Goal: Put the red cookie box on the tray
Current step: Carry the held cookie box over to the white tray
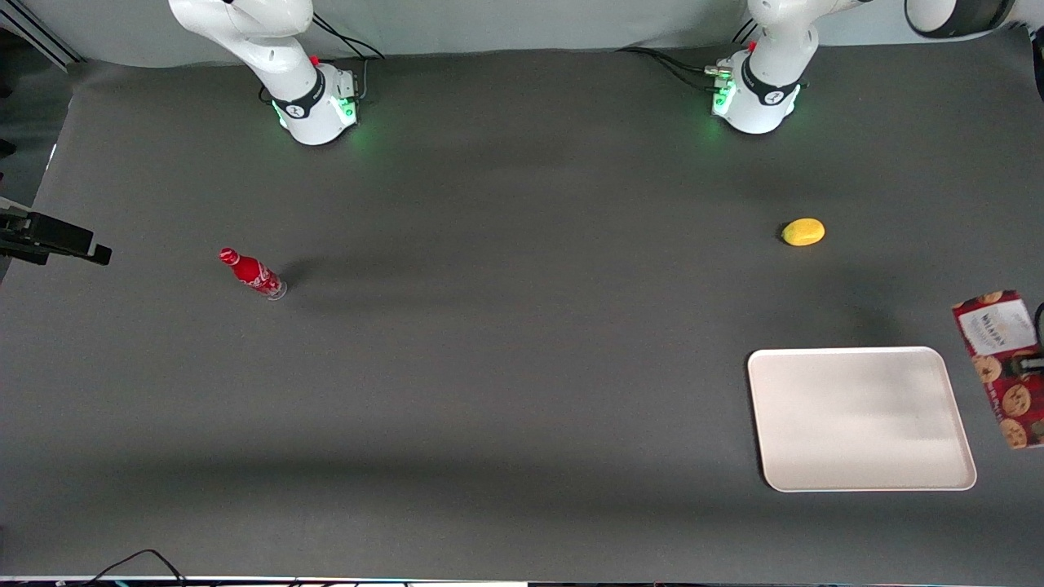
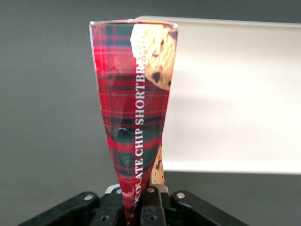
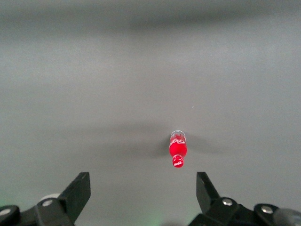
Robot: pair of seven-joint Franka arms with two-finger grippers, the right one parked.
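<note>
1. The claw (image 2: 141,209) is clamped on the red cookie box (image 2: 134,113), its fingers pinching the carton's broad faces at the end nearest the wrist; the rest of the box stretches away from the claw.
2. In the front view the box (image 1: 1001,367) sits at the working arm's end of the counter (image 1: 489,367), partly cut off by the picture's edge, with the claw (image 1: 1029,360) across its middle. It appears lifted off the counter, though the pictures do not settle how high.
3. The tray (image 1: 860,418) lies just beside the claw, toward the parked arm's end. From the wrist, the tray (image 2: 235,94) shows past the box's free end and to one side of it, so the box is near the tray but not yet over it.
4. Judgement: the grasp is done and the carry is in hand; the placing remains.
5. The next move calls for a short sideways shift of the claw toward the tray's middle, then a lowering until the carton lies flat inside the low rim, then parting the fingers.
6. A yellow fruit (image 1: 803,231) lies well away from the claw, and a small red bottle (image 1: 253,274) stands far off toward the parked arm's end; neither is in the way.
</note>
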